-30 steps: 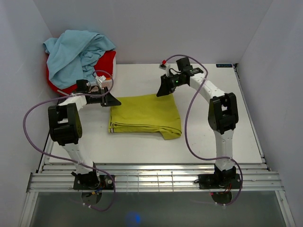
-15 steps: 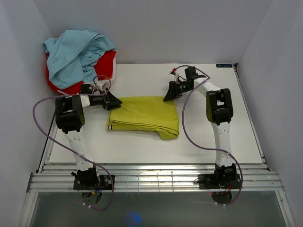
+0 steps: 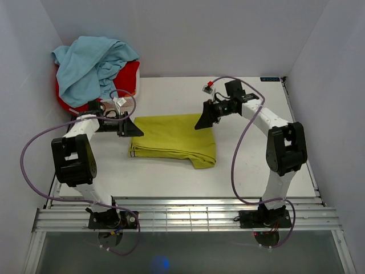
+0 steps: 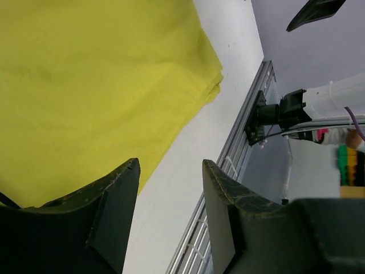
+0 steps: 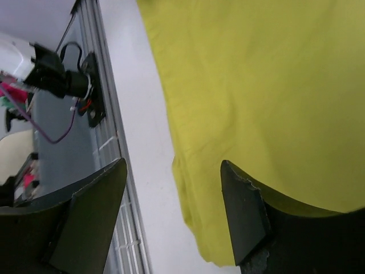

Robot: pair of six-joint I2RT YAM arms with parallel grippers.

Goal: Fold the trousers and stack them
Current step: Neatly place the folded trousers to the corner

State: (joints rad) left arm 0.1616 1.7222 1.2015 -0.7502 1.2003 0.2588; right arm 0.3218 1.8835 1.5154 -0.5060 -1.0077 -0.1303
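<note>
The yellow-green trousers (image 3: 174, 137) lie folded into a flat rectangle in the middle of the table. My left gripper (image 3: 134, 129) is open and empty at their far left corner; in the left wrist view (image 4: 168, 171) the cloth (image 4: 85, 85) lies beyond its fingers. My right gripper (image 3: 203, 121) is open and empty at their far right corner; in the right wrist view (image 5: 174, 171) the trousers (image 5: 256, 80) fill the right part of the frame past its fingers.
A light blue garment (image 3: 91, 63) lies heaped on a red garment (image 3: 128, 77) at the far left corner, behind my left arm. White walls close the table at back and sides. A metal rail (image 3: 182, 214) runs along the near edge.
Both arms have shifted their elbows outward. The left gripper moved slightly toward the near edge; the right gripper stays at the far right corner. The trousers lie as before.
</note>
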